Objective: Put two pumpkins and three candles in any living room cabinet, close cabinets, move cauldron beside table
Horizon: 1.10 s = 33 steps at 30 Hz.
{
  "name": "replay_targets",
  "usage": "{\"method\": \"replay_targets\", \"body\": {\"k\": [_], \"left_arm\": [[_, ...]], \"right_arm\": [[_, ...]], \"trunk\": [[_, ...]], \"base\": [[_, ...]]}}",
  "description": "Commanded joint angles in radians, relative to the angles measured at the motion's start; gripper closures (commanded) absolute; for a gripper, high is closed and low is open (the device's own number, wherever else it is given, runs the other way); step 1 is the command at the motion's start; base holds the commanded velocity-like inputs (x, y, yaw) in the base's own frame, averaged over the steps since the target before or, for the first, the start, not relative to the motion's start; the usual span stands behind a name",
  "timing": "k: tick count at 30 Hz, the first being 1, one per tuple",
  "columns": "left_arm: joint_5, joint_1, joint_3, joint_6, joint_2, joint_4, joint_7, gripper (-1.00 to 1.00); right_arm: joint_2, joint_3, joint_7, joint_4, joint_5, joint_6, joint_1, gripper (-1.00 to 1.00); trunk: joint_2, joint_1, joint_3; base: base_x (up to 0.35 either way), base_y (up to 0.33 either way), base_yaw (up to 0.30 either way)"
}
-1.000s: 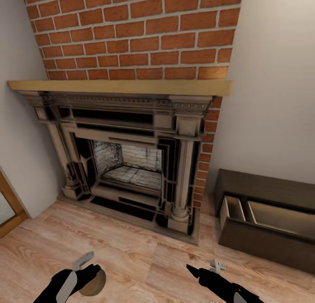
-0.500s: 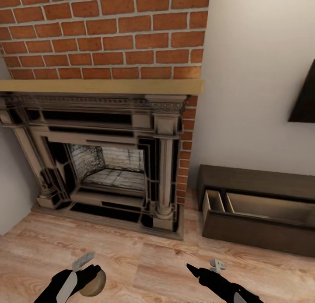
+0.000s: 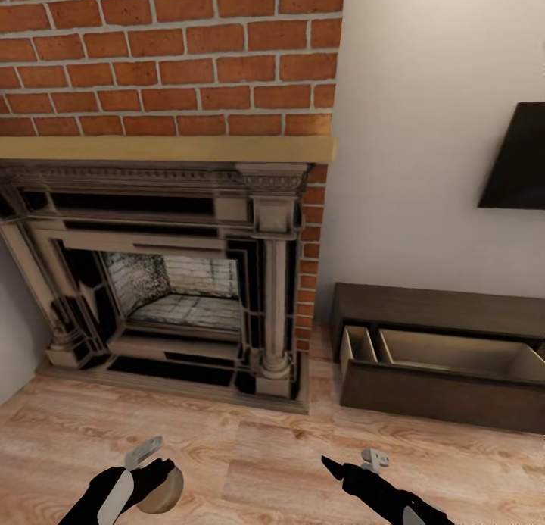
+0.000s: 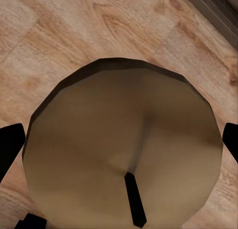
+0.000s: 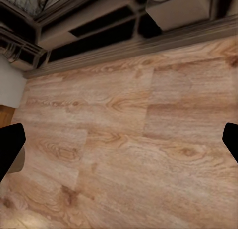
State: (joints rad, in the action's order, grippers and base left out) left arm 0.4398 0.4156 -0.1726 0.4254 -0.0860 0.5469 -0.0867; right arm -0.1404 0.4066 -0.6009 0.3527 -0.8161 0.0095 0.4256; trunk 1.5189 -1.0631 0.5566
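Head view: The left hand [image 3: 151,476] sits at the lower left over the wood floor [image 3: 250,457], with a round tan candle [image 3: 163,491] held in it. The right hand [image 3: 350,466] sits at the lower right above bare floor; from this angle the finger gap cannot be judged. The cabinet [image 3: 443,351] stands against the white wall to the right of the brick fireplace [image 3: 163,282]. Its near drawer is pulled out, showing two pale wood compartments: a narrow one at the left end and a wide one beside it. Both compartments appear to hold nothing, though their floors are partly hidden by the drawer front. A dark angular object [image 3: 518,161] hangs on the wall above the cabinet.

Left wrist view: The candle [image 4: 124,149] lies between the two black fingertips [image 4: 10,144], which pinch it at either side. A dark wick stands on its tan top. Floor planks lie behind it.

Right wrist view: The right hand's fingertips [image 5: 10,149] stand spread wide apart with nothing between them. Floor [image 5: 129,144] lies beyond, with the fireplace base [image 5: 124,30] at its far edge.
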Motion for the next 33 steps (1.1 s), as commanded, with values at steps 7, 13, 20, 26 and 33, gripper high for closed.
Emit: {"method": "replay_targets", "body": {"k": [7, 13, 20, 26, 33], "left_arm": [[0.011, 0.000, -0.001, 0.006, 0.000, 0.002, -0.006, 1.00], [0.011, 0.000, -0.001, 0.006, 0.000, 0.002, -0.006, 1.00], [0.010, 0.000, -0.001, 0.006, 0.001, 0.002, -0.005, 1.00], [0.010, 0.000, -0.001, 0.006, 0.000, 0.002, -0.005, 1.00], [0.011, 0.000, -0.001, 0.006, 0.000, 0.002, -0.005, 1.00]], "right_arm": [[-0.001, 0.006, -0.002, 0.000, -0.012, 0.000, 0.001, -1.00], [-0.001, 0.006, -0.002, 0.000, -0.012, 0.000, 0.001, -1.00], [-0.001, 0.006, -0.002, 0.000, -0.012, 0.000, 0.001, -1.00], [-0.001, 0.006, -0.002, -0.001, -0.012, 0.000, 0.001, -1.00], [-0.001, 0.006, -0.002, -0.001, -0.012, -0.001, 0.001, -1.00]], "trunk": [[0.001, 0.000, 0.001], [0.001, 0.000, 0.001], [0.001, 0.000, 0.001], [0.001, 0.000, 0.001], [0.001, 0.000, 0.001]], "base": [[0.000, 0.000, -0.216], [0.000, 0.000, -0.258], [0.000, 0.000, -0.269], [0.000, 0.000, -0.288], [0.000, 0.000, -0.290]]}}
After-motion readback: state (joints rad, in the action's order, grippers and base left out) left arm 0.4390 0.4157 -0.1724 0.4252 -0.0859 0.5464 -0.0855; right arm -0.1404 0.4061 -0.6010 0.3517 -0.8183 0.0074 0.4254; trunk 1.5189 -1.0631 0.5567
